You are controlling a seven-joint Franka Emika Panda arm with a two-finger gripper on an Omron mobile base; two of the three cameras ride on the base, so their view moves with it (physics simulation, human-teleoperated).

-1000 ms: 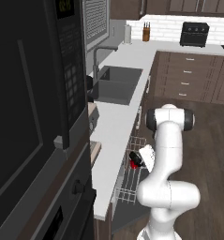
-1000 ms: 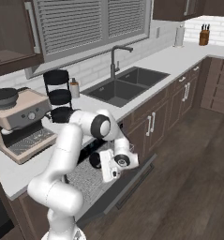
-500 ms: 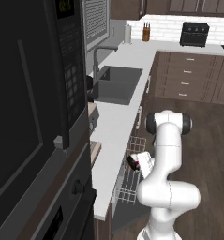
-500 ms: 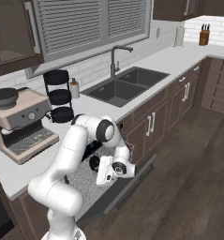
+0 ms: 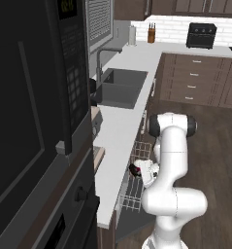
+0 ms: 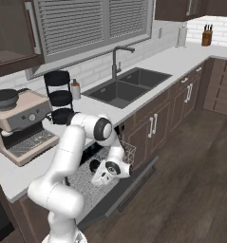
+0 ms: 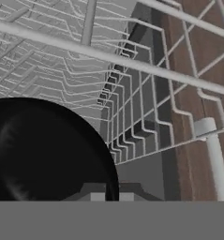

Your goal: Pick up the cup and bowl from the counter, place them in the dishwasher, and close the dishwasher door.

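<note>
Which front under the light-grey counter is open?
The flat dark dishwasher door, dropped down with the white wire rack pulled out over it; the brown cabinet doors with pale bar handles are shut.

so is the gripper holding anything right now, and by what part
it looks like the low round black bowl, pinched by its rim, which runs down between the tips of the gripper over the white wire rack

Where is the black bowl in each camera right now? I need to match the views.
Left base view: the bowl is a small dark shape just below centre, at the counter's edge.
Right base view: the bowl is left of centre, low in the picture.
Hand view: the bowl fills the lower left, very close.
Shared landmark: the white wire rack, under the bowl in all three.
</note>
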